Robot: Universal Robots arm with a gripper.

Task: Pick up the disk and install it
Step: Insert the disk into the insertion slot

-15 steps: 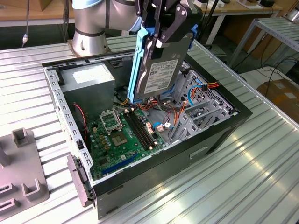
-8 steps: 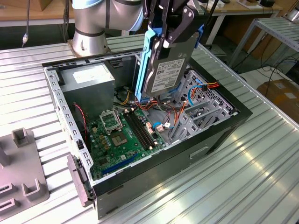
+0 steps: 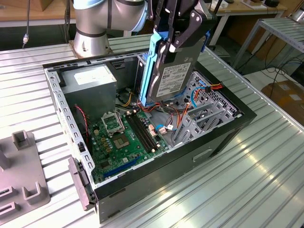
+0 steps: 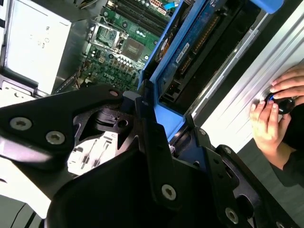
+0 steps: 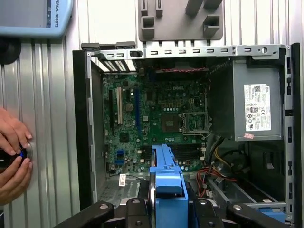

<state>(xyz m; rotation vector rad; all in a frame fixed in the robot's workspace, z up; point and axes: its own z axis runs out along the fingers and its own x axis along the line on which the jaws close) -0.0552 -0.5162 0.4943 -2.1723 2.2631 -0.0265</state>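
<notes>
The disk (image 3: 174, 71), a grey metal drive with a white label and bright blue side rails, hangs upright above the open computer case (image 3: 223, 137). My gripper (image 3: 176, 45) is shut on its upper end, black fingers clamping both faces. The disk's lower end sits just over the motherboard (image 3: 123, 137), beside the metal drive cage (image 3: 209, 111). In the second wrist view the disk (image 4: 190, 42) runs out from the gripper (image 4: 156, 137) towards the case. The first wrist view looks straight down past the blue rail (image 5: 168, 190), held by the gripper (image 5: 168, 211), onto the motherboard (image 5: 156, 118).
A grey power supply (image 3: 90, 80) fills the case's far corner, with loose coloured cables (image 3: 199, 92) by the cage. A grey fixture (image 3: 23, 180) lies at the exterior view's left. A person's hands (image 5: 12, 156) rest on a knob beside the case.
</notes>
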